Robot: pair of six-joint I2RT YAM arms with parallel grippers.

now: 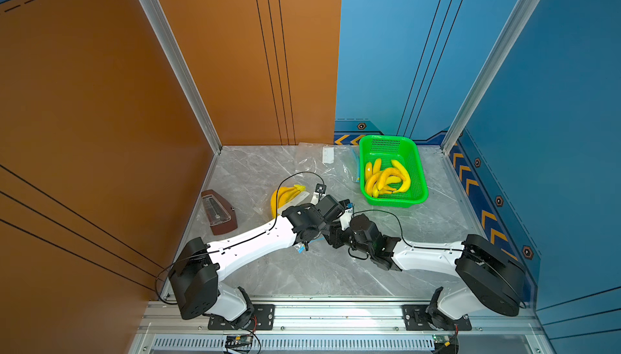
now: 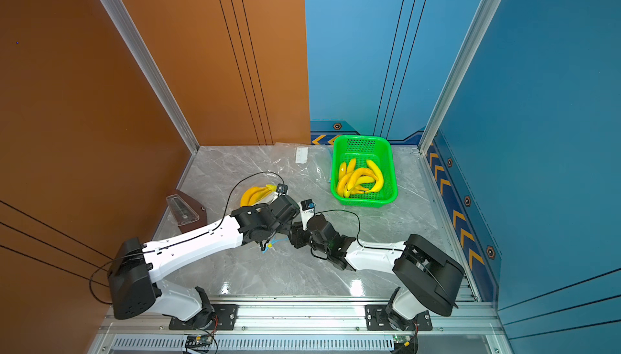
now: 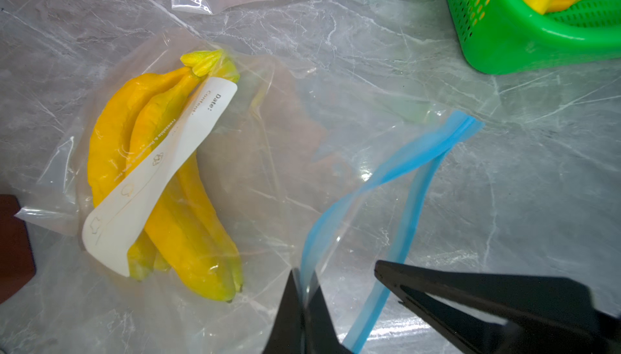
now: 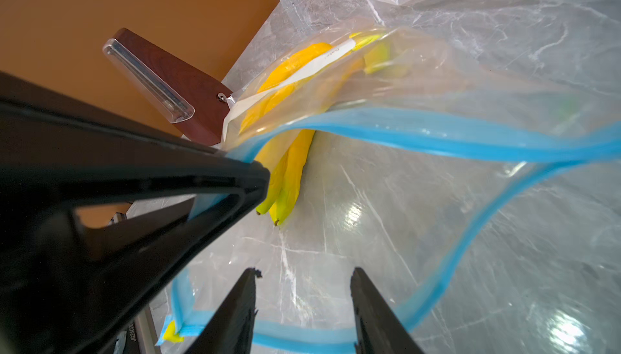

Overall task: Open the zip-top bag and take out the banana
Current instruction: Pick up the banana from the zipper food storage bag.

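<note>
We see the left end effector [image 3: 303, 290] clamped on the upper blue lip of the zip-top bag [image 3: 279, 154]. The right end effector [image 4: 305, 276] stands apart around the lower lip, apparently not gripping. The banana [image 3: 188, 234] lies inside, on the surface [image 3: 504, 208].

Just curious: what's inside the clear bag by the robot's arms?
A bunch of yellow bananas lies inside the clear bag. A white label strip covers part of them, so their count is unclear.
</note>
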